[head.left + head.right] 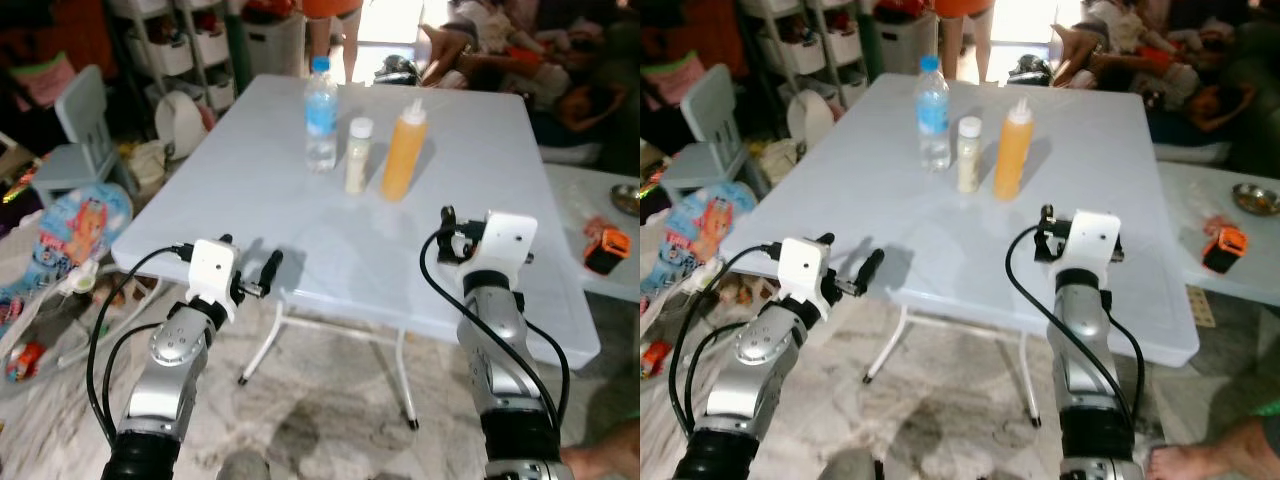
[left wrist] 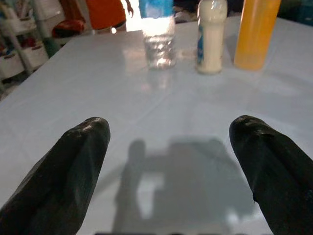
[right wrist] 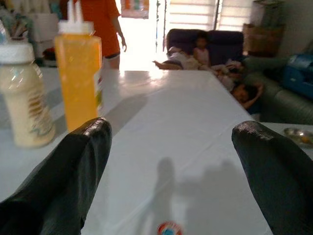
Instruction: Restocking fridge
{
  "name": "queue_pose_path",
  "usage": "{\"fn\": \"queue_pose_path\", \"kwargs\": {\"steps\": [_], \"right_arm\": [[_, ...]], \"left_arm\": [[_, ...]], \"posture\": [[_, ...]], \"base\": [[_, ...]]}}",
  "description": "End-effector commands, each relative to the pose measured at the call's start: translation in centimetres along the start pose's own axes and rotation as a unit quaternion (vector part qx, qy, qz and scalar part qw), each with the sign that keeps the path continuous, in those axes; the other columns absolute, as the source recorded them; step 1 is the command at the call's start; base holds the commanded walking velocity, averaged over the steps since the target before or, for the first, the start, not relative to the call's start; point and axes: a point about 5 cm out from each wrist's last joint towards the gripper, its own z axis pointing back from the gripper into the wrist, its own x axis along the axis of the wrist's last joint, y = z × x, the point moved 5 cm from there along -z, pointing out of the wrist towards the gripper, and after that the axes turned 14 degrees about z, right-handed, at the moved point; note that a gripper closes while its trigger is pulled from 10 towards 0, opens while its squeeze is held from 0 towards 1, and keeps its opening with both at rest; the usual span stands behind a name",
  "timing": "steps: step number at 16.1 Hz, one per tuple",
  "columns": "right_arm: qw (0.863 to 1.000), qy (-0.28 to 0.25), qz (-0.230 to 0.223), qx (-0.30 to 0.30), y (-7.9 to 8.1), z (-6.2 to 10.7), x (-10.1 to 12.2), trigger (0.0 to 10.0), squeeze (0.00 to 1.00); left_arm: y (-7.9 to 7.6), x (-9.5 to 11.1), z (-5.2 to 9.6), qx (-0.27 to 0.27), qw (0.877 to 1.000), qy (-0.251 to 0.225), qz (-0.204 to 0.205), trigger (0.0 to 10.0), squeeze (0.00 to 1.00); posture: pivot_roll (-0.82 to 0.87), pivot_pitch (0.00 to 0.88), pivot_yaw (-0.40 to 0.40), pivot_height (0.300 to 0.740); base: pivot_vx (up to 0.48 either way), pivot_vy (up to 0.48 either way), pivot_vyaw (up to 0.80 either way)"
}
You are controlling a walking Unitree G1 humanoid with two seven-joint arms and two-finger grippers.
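Bottles stand in a short row toward the far middle of the bench (image 1: pixel 250 190), a smooth, pale, glossy folding top on thin white tube legs. Furthest to the robot's left is a clear plastic water bottle (image 1: pixel 321 115) with a blue cap and blue label, ribbed low down and see-through. Just beside it is a squat bottle (image 1: pixel 357 155) of creamy white liquid with a white cap. Next comes a tall, soft-sided squeeze bottle (image 1: pixel 404 150) full of orange liquid, tapering to a white nozzle. The three stand upright, close together but apart.

The left gripper (image 2: pixel 168 171) hovers at the near edge of the bench, its rounded matte black fingers (image 2: pixel 68 166) spread wide with nothing between them, pointed toward the bottles across bare tabletop. The right gripper (image 3: pixel 171 171) hangs over the near right part of the bench, its fingers (image 3: pixel 63 166) likewise wide open and empty, with the orange bottle and the creamy one ahead on its left.

Between the grippers and the bottles the bench surface lies bare, showing only soft shadows. Around the bench, the room is crowded: a pale child's chair (image 1: pixel 75 130) and toys on the robot's left, white storage drawers (image 1: pixel 190 50) behind, a person in orange (image 3: pixel 95 24) standing past the far edge, people on a dark sofa (image 3: pixel 210 49), and a second pale table (image 1: pixel 600 220) close on the right carrying an orange-and-black object (image 1: pixel 606 246).
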Motion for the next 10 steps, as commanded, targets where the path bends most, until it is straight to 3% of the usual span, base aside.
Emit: {"fn": "queue_pose_path", "kwargs": {"steps": [1,7,10], "right_arm": [[1.0,-0.006,-0.002,-0.004,-0.2,-0.1,0.5,10.0,0.0],[1.0,-0.007,-0.01,0.005,0.2,0.1,0.4,10.0,0.0],[0.999,-0.009,-0.024,0.024,0.5,1.1,0.6,10.0,0.0]], "left_arm": [[-0.4,0.7,-0.4,-0.014,1.0,-0.007,-0.01,10.0,0.0],[-0.6,0.8,-0.5,-0.018,1.0,-0.008,-0.008,10.0,0.0],[-0.3,0.9,-0.4,-0.011,1.0,-0.013,-0.008,10.0,0.0]], "posture": [[0.03,0.0,-0.004,0.74],[0.04,0.0,-0.005,0.74],[0.04,0.0,-0.01,0.74]], "base": [[0.356,0.0,0.0],[0.384,0.0,0.0],[0.393,0.0,0.0]]}}
